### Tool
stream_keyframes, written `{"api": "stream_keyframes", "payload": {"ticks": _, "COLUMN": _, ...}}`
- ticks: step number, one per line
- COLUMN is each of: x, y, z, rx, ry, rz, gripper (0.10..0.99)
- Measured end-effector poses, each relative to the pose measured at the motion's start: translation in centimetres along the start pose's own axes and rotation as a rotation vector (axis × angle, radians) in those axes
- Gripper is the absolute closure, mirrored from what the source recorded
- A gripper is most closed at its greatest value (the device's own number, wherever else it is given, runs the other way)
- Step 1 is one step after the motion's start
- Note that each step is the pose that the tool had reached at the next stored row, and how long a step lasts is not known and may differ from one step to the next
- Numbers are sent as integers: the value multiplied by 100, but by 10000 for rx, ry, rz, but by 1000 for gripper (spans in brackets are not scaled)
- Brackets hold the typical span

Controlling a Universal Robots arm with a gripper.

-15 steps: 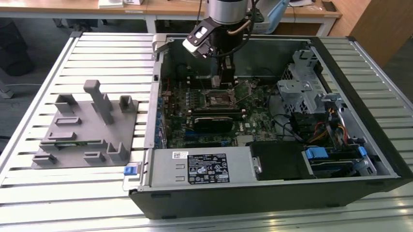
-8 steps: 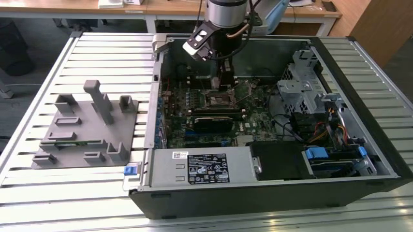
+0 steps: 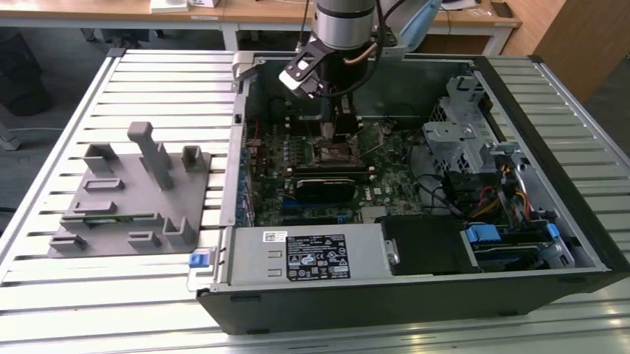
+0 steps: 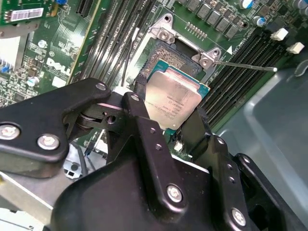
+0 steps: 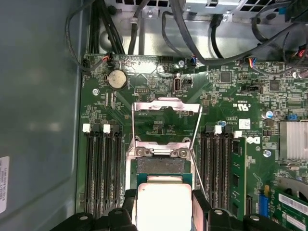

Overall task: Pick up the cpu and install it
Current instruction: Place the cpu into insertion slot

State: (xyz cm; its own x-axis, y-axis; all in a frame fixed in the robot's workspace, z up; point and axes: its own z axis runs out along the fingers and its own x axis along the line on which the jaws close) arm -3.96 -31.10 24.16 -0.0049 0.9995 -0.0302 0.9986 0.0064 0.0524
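Gripper (image 4: 169, 115) clamped on the cpu (image 4: 175, 101), its silver top up, right at the open socket (image 5: 161, 166); seated or hovering, can't tell; first wrist view adds the flipped-back metal frame (image 5: 166, 107) beyond; exterior view shows the arm (image 3: 344, 22) down inside the computer case (image 3: 551, 221) on the tabletop (image 3: 49, 147).

The cpu (image 4: 175, 103) is a flat square chip, its dull silver lid facing up above a thin green edge. The gripper (image 4: 168, 111) pinches it by two opposite sides, just over the open socket (image 4: 155, 57), where a strip of contacts shows uncovered.
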Motion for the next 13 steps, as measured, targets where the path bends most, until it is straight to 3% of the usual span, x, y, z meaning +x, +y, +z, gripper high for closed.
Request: {"api": "stream_keyframes", "payload": {"ticks": 13, "x": 20, "y": -1, "z": 191, "rx": 14, "ry": -18, "rz": -36, "gripper": 545}}
